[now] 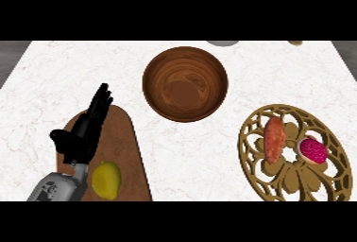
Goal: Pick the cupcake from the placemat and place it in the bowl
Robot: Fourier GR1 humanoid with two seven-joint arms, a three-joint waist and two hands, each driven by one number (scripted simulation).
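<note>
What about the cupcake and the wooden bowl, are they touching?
Apart. The head view shows the cupcake on the gold placemat at the right, with bare white counter between the placemat and the bowl.

The bowl [185, 84] is set far back on the counter [293, 75]. Nearer, to its right, the placemat [243, 142] is laid, with the cupcake [313, 150] just right of a sweet potato [275, 140] on it. A lemon [106, 180] is placed on a cutting board [125, 142] at near left.

Brightly, evenly, softly lit. Palest on the counter [83, 66] beyond the fingers [102, 100] of the left hand [82, 134]; shaded inside the bowl [160, 80] to their right.
</note>
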